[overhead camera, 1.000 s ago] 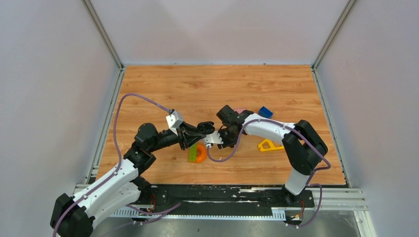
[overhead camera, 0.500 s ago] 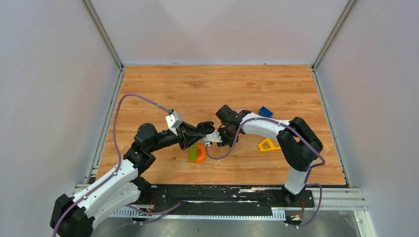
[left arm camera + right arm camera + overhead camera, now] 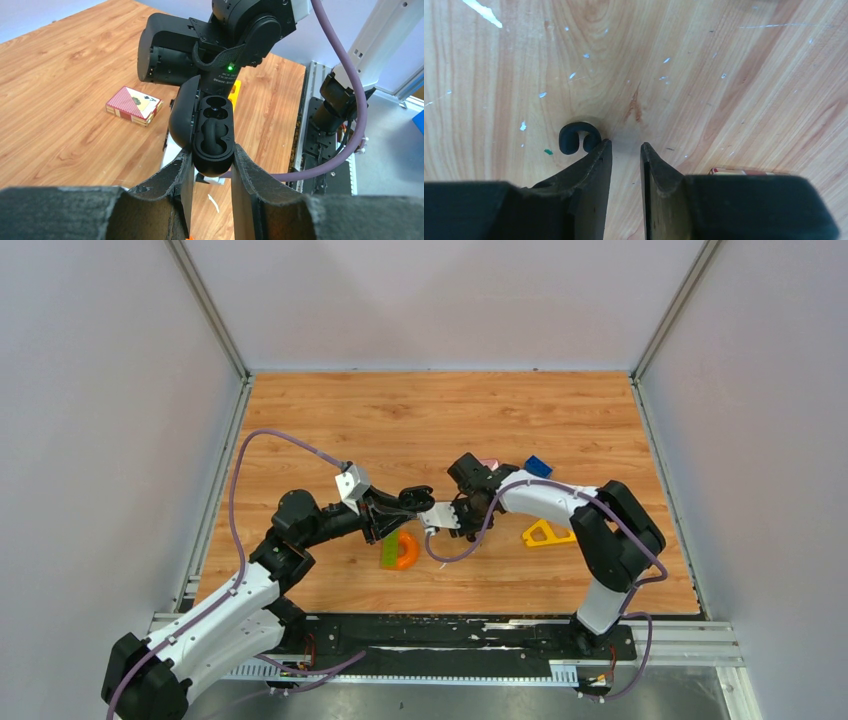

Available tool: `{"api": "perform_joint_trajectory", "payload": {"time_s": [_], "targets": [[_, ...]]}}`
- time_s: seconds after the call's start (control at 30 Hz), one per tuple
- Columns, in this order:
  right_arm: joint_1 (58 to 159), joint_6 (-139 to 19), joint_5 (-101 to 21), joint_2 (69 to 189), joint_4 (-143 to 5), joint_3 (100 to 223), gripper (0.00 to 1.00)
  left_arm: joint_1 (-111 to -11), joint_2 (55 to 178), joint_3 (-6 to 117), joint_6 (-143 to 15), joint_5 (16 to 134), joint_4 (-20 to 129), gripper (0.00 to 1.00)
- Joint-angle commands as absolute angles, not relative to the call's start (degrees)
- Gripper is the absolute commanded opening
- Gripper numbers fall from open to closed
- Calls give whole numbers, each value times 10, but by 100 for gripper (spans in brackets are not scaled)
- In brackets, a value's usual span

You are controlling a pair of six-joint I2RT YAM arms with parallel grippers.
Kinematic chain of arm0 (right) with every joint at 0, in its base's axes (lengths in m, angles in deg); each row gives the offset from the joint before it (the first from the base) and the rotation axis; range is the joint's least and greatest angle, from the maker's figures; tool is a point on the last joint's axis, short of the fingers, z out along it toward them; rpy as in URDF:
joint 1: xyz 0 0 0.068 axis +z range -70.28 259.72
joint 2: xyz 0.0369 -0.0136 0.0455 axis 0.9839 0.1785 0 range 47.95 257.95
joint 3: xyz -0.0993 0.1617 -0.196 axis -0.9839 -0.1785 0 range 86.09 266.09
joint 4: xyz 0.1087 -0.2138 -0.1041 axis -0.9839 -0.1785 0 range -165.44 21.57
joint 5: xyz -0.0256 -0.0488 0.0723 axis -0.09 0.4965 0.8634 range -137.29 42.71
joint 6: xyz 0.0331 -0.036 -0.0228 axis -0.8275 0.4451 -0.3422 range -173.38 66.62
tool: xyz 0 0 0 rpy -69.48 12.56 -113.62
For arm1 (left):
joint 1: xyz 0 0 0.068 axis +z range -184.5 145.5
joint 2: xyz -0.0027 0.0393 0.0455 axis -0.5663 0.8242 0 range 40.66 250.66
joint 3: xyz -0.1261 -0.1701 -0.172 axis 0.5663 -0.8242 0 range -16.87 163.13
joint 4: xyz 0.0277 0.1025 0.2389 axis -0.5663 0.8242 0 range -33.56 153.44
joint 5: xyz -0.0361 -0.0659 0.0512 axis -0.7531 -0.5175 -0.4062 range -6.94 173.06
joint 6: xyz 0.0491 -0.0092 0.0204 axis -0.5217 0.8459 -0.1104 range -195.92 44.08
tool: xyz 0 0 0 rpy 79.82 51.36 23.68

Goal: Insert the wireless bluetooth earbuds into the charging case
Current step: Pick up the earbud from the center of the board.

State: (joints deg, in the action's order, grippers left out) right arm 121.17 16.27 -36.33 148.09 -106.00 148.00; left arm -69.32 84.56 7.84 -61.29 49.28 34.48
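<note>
My left pincer (image 3: 210, 167) clamps the open black plastic charging case (image 3: 216, 132); my right pincer (image 3: 625, 150), slightly apart, sits beside a curled black earbud (image 3: 572, 135).

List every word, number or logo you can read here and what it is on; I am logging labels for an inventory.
Nothing can be read for certain.
White print on the right arm's black housing, below a green light: too small to read.
Card pack: red patterned back and a small picture, no legible words.
Black case: no writing visible.
</note>
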Motion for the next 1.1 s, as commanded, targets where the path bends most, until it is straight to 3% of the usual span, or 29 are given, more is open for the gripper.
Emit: {"api": "perform_joint_trajectory", "payload": {"time_s": [0.0, 0.63, 1.07], "targets": [[1210, 151, -345, 1448, -1079, 1471, 28, -691, 841, 100, -623, 492, 327, 1], [1225, 107, -321, 1415, -1142, 1443, 29, -692, 848, 101, -618, 487, 321, 1], [1221, 130, -270, 1438, -1241, 1514, 32, -691, 846, 100, -618, 486, 321, 1]]}}
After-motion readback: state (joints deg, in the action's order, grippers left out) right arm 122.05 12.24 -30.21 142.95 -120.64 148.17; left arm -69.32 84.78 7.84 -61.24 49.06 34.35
